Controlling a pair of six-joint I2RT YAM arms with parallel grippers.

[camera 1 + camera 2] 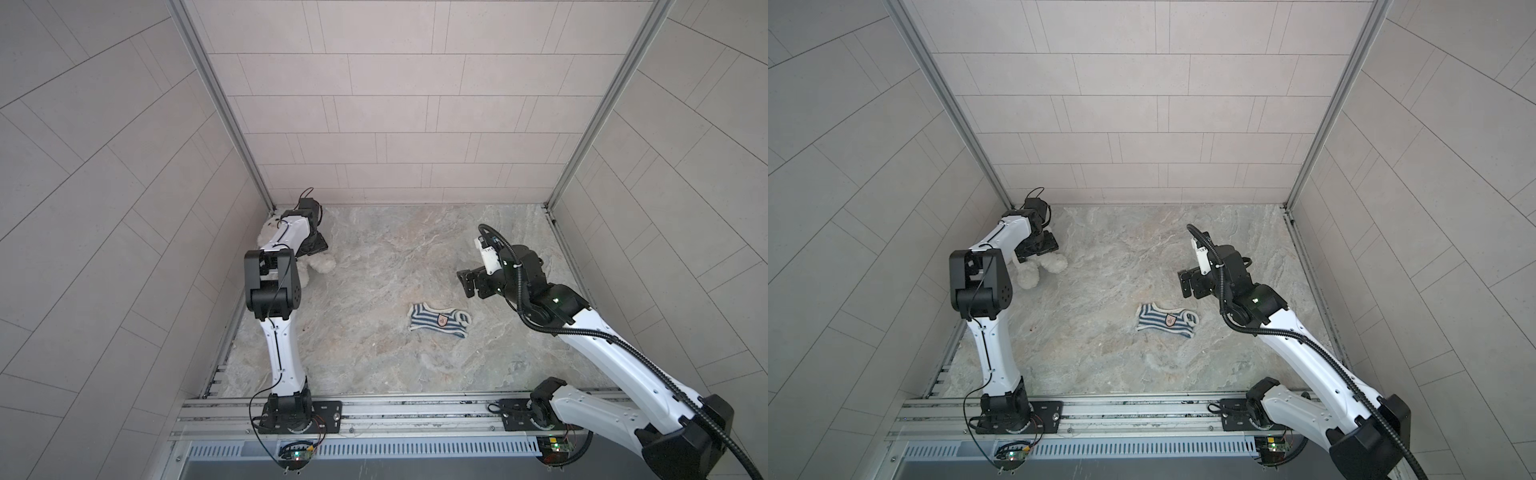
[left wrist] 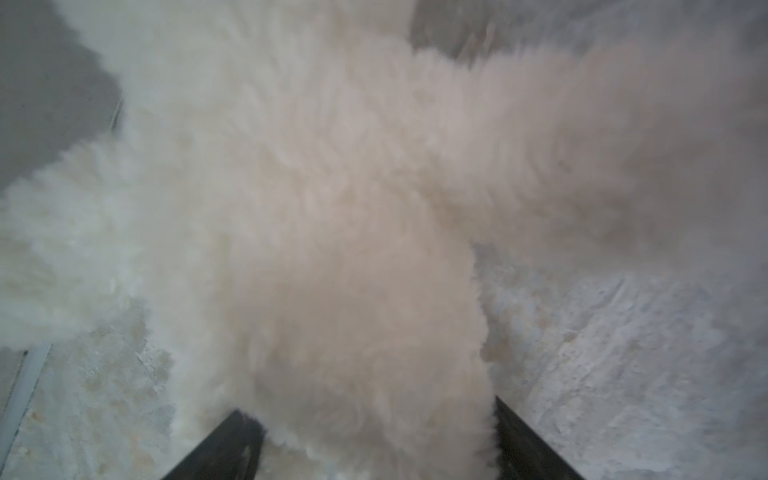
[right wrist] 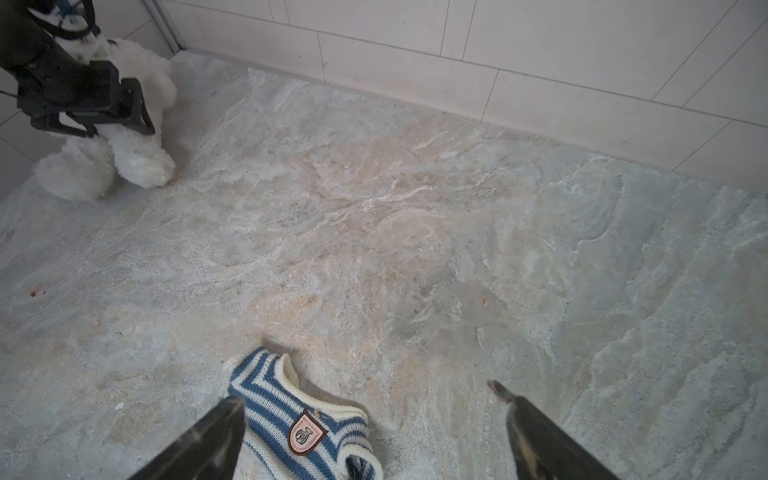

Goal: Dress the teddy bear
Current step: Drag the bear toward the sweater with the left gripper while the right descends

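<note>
Fluffy white teddy bear (image 2: 332, 208) fills left hand (image 2: 374, 411).

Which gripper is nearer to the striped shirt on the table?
Right. The right gripper hovers open just beyond the striped shirt, on its far side. The left gripper is far off to the left, at the teddy bear.

We see the teddy bear (image 2: 332, 208) filling most of the frame, its fur blurred. The left gripper (image 2: 374, 411) straddles one plush limb, with dark fingers (image 2: 232, 440) on each side and fur brushing both. We can't tell if it's clamped. Marbled tabletop (image 2: 623, 353) shows beside the bear, grey wall (image 2: 41, 83) behind it.
</note>
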